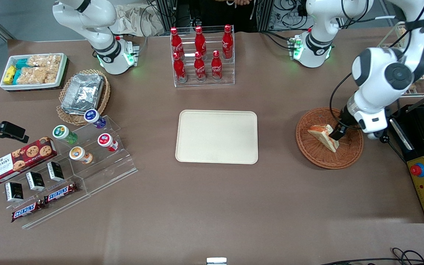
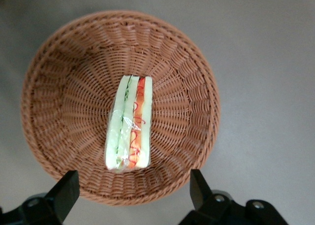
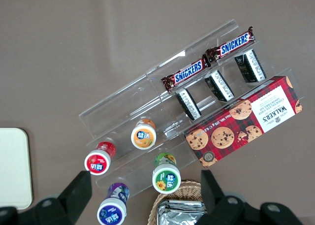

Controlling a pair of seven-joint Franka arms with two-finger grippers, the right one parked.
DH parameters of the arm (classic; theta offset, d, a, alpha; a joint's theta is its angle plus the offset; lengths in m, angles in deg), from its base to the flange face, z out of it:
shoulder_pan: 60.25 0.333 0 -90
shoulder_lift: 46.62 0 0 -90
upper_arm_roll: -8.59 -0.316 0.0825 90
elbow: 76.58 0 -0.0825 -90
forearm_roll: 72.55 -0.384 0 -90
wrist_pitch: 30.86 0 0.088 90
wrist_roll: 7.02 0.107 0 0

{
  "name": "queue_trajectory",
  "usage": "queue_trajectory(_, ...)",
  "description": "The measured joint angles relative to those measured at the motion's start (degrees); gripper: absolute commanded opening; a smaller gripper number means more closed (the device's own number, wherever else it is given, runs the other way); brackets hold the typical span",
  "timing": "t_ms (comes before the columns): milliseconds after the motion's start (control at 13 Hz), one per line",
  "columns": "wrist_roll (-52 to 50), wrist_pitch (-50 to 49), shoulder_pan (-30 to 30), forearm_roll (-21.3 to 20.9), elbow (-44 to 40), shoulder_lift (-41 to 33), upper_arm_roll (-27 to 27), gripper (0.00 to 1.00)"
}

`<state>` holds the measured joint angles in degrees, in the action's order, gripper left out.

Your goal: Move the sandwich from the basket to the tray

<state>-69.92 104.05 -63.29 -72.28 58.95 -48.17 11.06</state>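
Gripper (image 2: 133, 190) hovered over sandwich (image 2: 129, 122) in basket (image 2: 49, 77), fingers (image 2: 66, 188) spread wide. Risk: wrapped wedge tipping or slipping if pinch lands off-centre.

- Table (image 1: 212, 206): brown, matte; it carried everything below.
- Tray (image 1: 216, 136): cream, flat at the centre.
- Basket (image 1: 317, 154): dark wicker, toward my working end; my gripper (image 1: 336, 133) hung over it, fingers spread.
- Bottle rack (image 1: 202, 75): clear, with red bottles, farther from the front camera than the tray.
- Toward the parked arm's end: tan basket (image 1: 64, 114), white tub (image 1: 33, 85), clear stepped stand (image 1: 98, 165).
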Motion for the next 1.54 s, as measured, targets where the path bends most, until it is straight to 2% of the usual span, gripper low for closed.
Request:
queue_trajectory(154,-0.3,5.5,0.1,0.0,4.0,1.4,0.0,1.0)
queue_trajectory(538,-0.3,9.6,0.2,0.0,8.8,1.6,-0.2,1.0)
queue_trajectory(923,-0.3,15.7,0.2,0.0,10.8,3.6,-0.2,1.0)
queue_trajectory(1000,-0.3,16.9,0.3,0.0,10.8,4.7,-0.2,0.97)
queue_trajectory(1077,-0.3,18.3,0.3,0.0,10.8,5.7,-0.2,0.82)
queue_trajectory(1154,-0.4,19.4,0.3,0.0,10.8,6.6,-0.2,0.61)
queue_trajectory(1308,-0.4,20.5,0.3,0.1,10.8,7.5,-0.2,0.0)
queue_trajectory(1538,-0.4,20.6,0.3,0.1,10.5,7.4,-0.2,0.0)
